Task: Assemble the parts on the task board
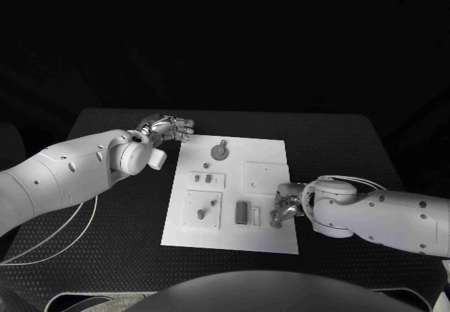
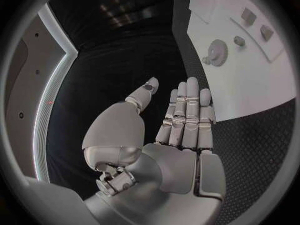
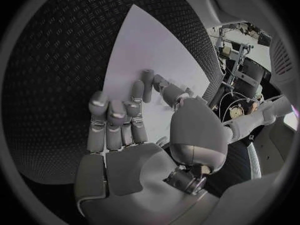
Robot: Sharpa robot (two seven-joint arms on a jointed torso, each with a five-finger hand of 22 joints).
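Note:
The white task board [image 1: 235, 239] lies in the middle of the table. On it are a round grey disc part [image 1: 218, 151] at the far end, two small blocks [image 1: 203, 177], a square raised plate [image 1: 266, 175], a plate with pegs [image 1: 203, 208] and two upright bars [image 1: 248, 214]. My left hand [image 1: 171, 127] hovers off the board's far left corner, fingers straight and together, thumb apart, holding nothing [image 2: 181, 120]. The left wrist view shows the disc [image 2: 217, 51] and the board [image 2: 250, 85]. My right hand [image 1: 284, 205] is at the board's right edge, fingertips above the board [image 3: 144, 40]. Its thumb [image 3: 172, 92] lies close to one finger; I cannot see whether anything sits between them.
The black textured table [image 1: 112, 260] surrounds the board, with free room on both sides and in front. A white cable [image 1: 56, 244] loops over the table's left front corner, under my left arm.

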